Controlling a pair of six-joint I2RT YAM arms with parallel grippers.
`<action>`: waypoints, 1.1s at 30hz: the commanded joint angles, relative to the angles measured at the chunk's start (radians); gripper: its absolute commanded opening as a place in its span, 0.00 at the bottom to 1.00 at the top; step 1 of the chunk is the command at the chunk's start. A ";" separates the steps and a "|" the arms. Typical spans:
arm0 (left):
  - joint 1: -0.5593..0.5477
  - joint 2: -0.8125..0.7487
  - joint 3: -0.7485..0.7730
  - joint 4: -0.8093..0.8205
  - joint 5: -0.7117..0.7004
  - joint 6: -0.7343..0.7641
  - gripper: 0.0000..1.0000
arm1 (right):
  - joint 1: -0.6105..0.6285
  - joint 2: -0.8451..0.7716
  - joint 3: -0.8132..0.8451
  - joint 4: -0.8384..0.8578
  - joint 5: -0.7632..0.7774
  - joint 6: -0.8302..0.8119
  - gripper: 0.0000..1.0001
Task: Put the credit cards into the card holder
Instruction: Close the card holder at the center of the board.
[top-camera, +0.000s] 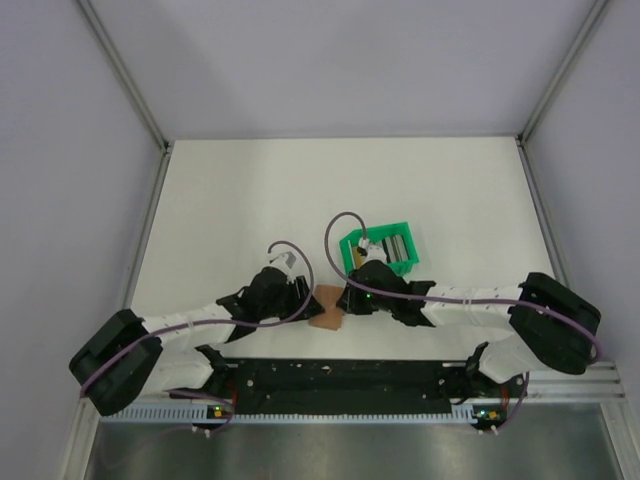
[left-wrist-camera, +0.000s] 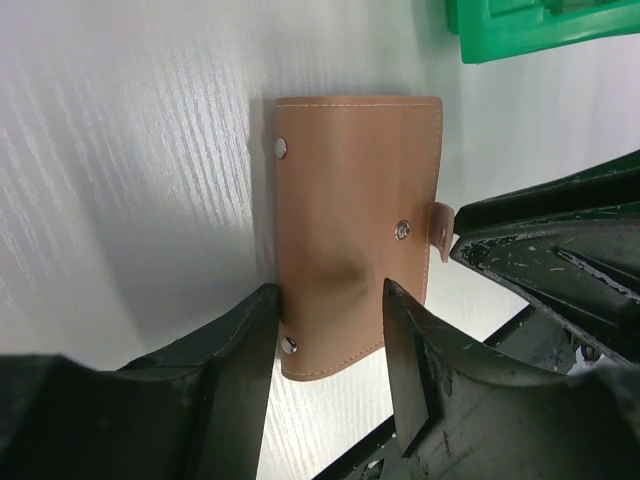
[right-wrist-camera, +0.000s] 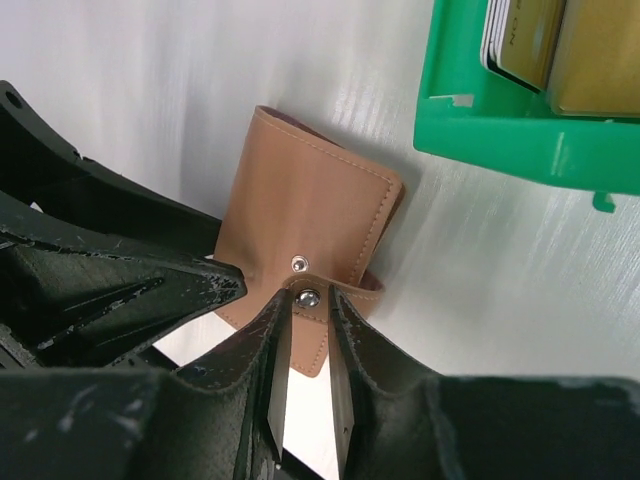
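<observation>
matt stitched leather-like card holder (left-wrist-camera: 350, 200); glossy plastic tray (right-wrist-camera: 500, 140)

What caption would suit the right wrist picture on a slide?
Right gripper closes in on the card holder's snap tab, beside the green tray holding cards.

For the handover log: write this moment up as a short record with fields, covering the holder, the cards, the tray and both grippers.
holder: folded, lying flat on the table between the two grippers
tab: sticks out past the holder's edge, looks unfastened
left gripper: open, fingers astride one end of the holder
right gripper: slightly open, closing at the tab
cards: in the tray, none seen in the holder
tray: green, beside the holder, not touching it
</observation>
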 joint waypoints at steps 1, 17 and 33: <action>-0.031 0.071 0.003 -0.152 -0.119 0.002 0.51 | -0.008 0.020 0.058 0.018 0.013 -0.016 0.20; -0.107 0.152 0.055 -0.226 -0.220 -0.033 0.42 | -0.008 -0.086 -0.020 -0.050 0.118 0.007 0.18; -0.140 0.160 0.064 -0.246 -0.243 -0.059 0.40 | -0.013 -0.037 0.008 -0.047 0.113 -0.002 0.12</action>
